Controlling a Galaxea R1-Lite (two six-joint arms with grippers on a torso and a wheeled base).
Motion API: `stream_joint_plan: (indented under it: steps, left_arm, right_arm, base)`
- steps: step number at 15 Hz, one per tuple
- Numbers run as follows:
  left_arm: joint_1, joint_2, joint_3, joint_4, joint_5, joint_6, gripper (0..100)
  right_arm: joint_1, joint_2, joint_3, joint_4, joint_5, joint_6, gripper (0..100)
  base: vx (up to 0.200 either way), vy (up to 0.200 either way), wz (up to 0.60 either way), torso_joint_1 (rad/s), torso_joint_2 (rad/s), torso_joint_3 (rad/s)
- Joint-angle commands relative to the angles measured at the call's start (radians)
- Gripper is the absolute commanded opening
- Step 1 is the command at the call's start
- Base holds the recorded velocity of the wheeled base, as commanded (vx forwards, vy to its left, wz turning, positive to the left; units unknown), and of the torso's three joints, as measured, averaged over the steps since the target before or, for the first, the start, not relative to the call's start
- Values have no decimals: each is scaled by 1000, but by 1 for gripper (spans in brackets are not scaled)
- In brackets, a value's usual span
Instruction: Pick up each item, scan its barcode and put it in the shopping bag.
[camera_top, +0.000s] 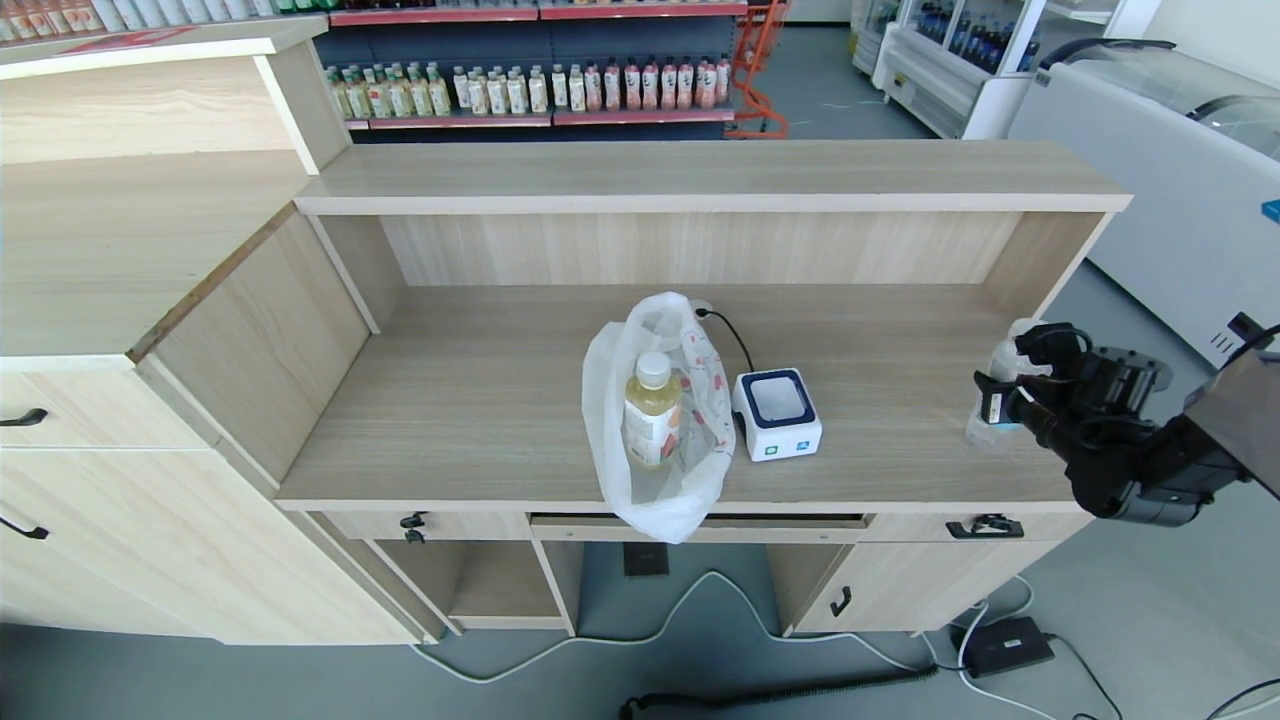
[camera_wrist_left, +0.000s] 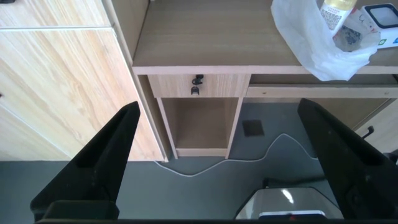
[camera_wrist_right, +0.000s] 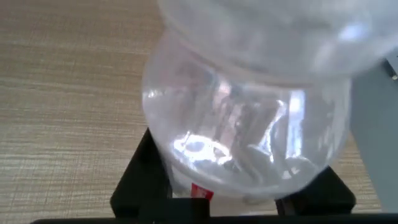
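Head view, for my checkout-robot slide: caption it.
Right gripper holds a clear bottle at the counter; a yellow bottle stands in the shopping bag beside the scanner.

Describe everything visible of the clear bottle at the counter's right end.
The clear bottle is transparent plastic with a rounded body and a small red patch of label. It is upright at the right end of the wooden counter, held between the black fingers of the right gripper; whether its base touches the counter is unclear.
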Motion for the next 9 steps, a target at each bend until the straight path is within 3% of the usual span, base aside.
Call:
stream_joint_plan:
  steps: [1,9]
  left_arm:
    - [0,0,0,0,0,0,100]
    - [0,0,0,0,0,0,100]
  right_arm:
    - [-4,4,1,2,-1,-1,0]
    - [-24,-7,10,-11,-4,3,0]
  base:
    - [0,0,0,0,0,0]
    - [0,0,0,0,0,0]
